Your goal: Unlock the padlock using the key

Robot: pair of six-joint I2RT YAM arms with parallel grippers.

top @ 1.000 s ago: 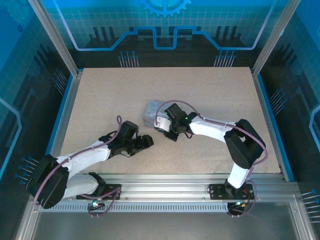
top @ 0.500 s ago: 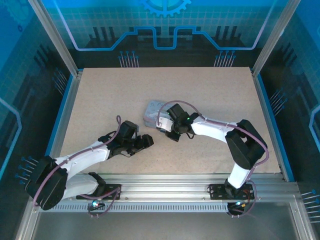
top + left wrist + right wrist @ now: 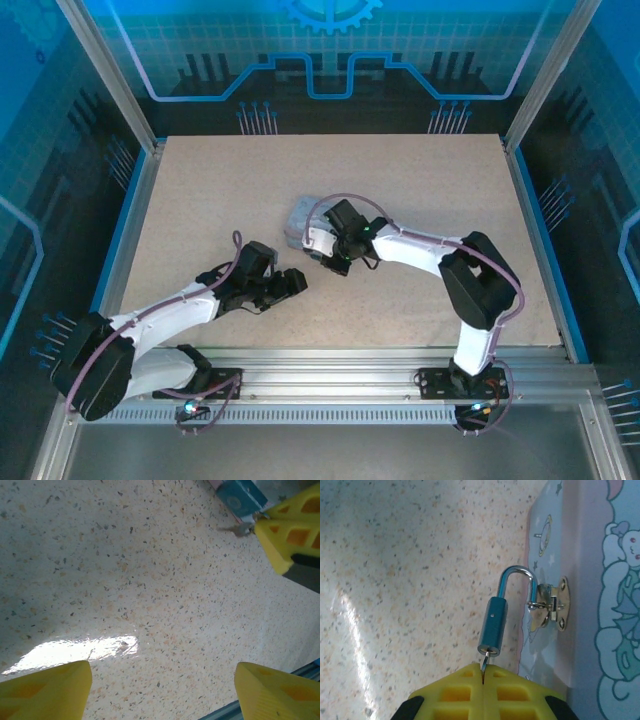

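While the left gripper (image 3: pixel 163 670) is facing bare table (image 3: pixel 125 580) with its yellow fingers (image 3: pixel 50 690) standing wide apart, the right gripper (image 3: pixel 483 672) is pinching the key (image 3: pixel 485 661) at the bottom centre of its wrist view. The key is meeting the lower end of the padlock (image 3: pixel 493 625), which is sitting mid-frame, its shackle hooking through the hasp (image 3: pixel 552 602) of the tin (image 3: pixel 590 580) at the right edge.

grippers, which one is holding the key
The right gripper: it is shut on the key at the bottom of the padlock. The left gripper stands open over the table, holding nothing.
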